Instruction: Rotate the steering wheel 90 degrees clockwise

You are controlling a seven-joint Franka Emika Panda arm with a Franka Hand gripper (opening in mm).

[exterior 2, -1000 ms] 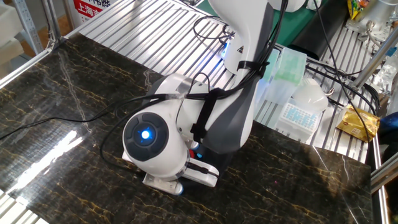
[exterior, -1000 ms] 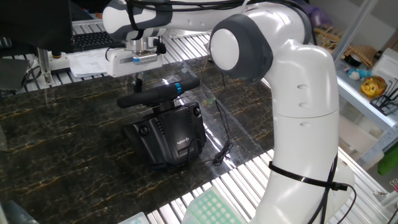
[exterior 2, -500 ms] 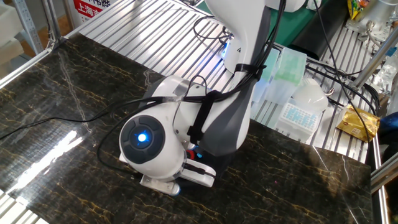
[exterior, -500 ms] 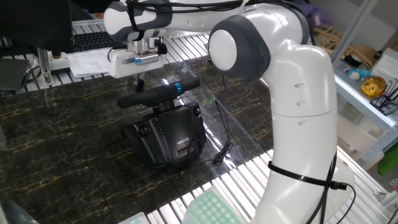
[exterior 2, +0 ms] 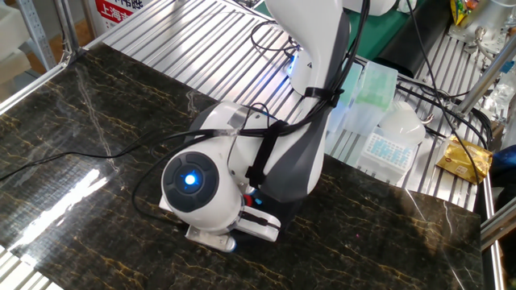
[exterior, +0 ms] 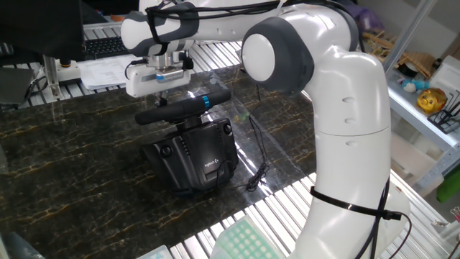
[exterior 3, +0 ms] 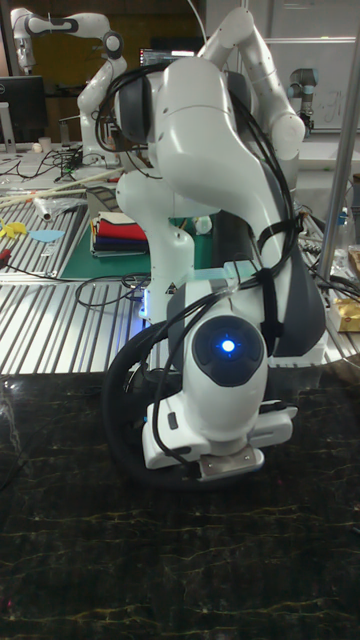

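Note:
The steering wheel [exterior: 180, 109] is a black rim seen almost edge-on, tilted up to the right, with its blue stripe [exterior: 206, 101] near the upper right end. It sits on a boxy black base [exterior: 192, 155] with a white logo. My gripper [exterior: 162, 98] hangs from the white hand straight above the left half of the rim, its dark fingers reaching down to the rim's far side. Whether they clasp the rim cannot be made out. In the other fixed view and the tall view my wrist [exterior 2: 191, 180] with its blue light hides the wheel and the fingers.
A thin black cable [exterior: 257, 155] runs from the base toward the table's metal slats. A keyboard and papers [exterior: 100, 61] lie behind the wheel. Clear plastic boxes [exterior 2: 387, 133] stand on the slatted bench beside the arm's base. Another robot arm [exterior 3: 60, 30] stands far back.
The white hand has dropped slightly toward the rim. The wheel and its blue stripe are where they were.

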